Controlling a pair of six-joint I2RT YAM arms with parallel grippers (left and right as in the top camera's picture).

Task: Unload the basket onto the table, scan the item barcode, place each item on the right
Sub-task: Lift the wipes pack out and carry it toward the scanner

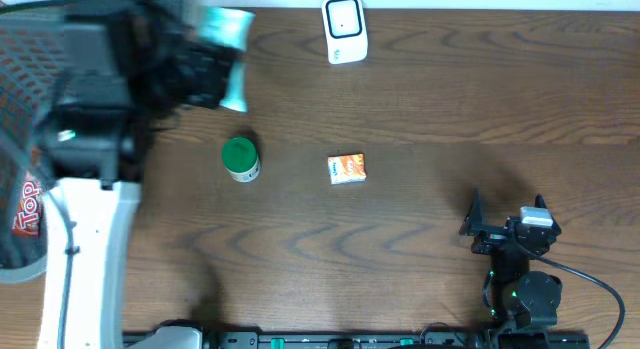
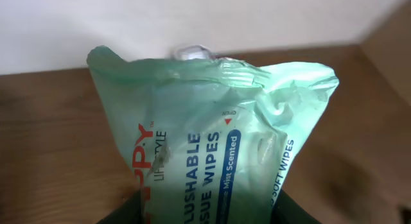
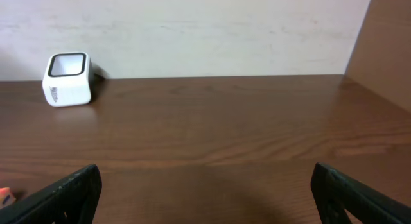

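Progress: the pack of wipes (image 2: 212,140) was off the table and clamped at its lower end by the left gripper (image 1: 212,67). In the overhead view the pack hung to the left of the scanner (image 1: 345,31), near it but apart. In the left wrist view the scanner's top showed just behind the pack's upper seal. By this judgement, pickup was complete and presenting the barcode to the scanner window remained. No barcode was visible on the face shown.

The right gripper (image 1: 508,217) stood spread wide and empty, well in front of the scanner and to its right.

Legible print on the pack: "FLUSHABLE", "WIPES", "Mist Scented", "SOFT WIPES". The brand was partly hidden: "PPY" in red, then "LIFESTYLE".

A green-lidded jar (image 1: 240,159) and a small orange box (image 1: 347,169) lay in front of the scanner, their print too small to read
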